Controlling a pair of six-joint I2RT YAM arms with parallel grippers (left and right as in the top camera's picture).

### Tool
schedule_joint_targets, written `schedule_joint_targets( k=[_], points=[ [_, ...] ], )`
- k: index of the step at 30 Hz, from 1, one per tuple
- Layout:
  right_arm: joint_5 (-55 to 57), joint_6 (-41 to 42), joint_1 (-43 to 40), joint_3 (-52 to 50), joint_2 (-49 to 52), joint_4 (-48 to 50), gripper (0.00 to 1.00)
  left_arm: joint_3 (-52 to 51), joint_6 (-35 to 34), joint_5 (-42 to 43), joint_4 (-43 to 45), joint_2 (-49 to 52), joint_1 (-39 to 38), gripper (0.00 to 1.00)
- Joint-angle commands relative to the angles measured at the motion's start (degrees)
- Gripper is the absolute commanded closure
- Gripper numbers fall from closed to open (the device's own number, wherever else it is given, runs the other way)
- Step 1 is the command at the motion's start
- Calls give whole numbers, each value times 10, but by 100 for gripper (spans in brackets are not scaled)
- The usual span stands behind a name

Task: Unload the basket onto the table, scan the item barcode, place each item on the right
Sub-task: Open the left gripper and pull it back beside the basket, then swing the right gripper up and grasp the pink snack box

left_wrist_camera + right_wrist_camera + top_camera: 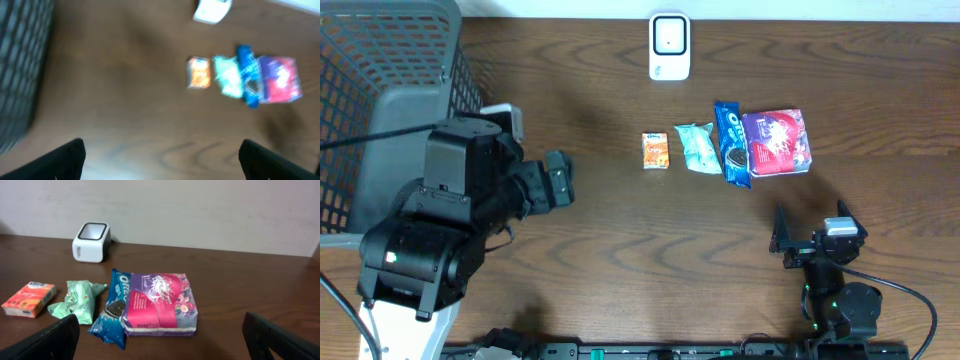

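Dark brown wood makes up the worktop (pixel 570 290), and four small goods lie on it in a row. The right pincer (pixel 810 222) sits low near the front edge, its jaws spread wide and holding nothing. Straight ahead of it, and nearest, lies the purple and pink flowered soft pack (pixel 159 302). Touching that pack on the pincer's left is the blue Oreo biscuit packet (pixel 114 307). Just beside the packet, further left, is the mint green crinkled wrapper (pixel 75 300). The small orange carton (pixel 29 299) ends the row, a little apart from the wrapper. Well beyond the row, ahead and to the left of this pincer, the white box-shaped barcode scanner (pixel 91 242) stands close to the pale wall.

The left pincer (pixel 558 180) hangs over bare wood, jaws also wide apart and empty. Its own view is blurred, yet the row of goods shows ahead of it and off to its right, well apart from its fingers. The grey latticed plastic basket (pixel 370 90) stands on its left.
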Motion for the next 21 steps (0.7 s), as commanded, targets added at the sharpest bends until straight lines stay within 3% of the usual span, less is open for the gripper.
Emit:
schedule_joint_targets(
  k=[1,11,18,21],
  points=[
    [-1,-1,3,-1,-3,-2,1,2,-21,-36,-48,14,2,2],
    [-30,7,4,-1,-3,17,1,2,-20,-36,-101,35,2,2],
    [-409,231,4,-1,-3,17,1,2,-21,-36,-101,35,2,2],
    [-422,334,4,-1,-3,60,1,2,-21,-36,-101,35,2,2]
  ],
)
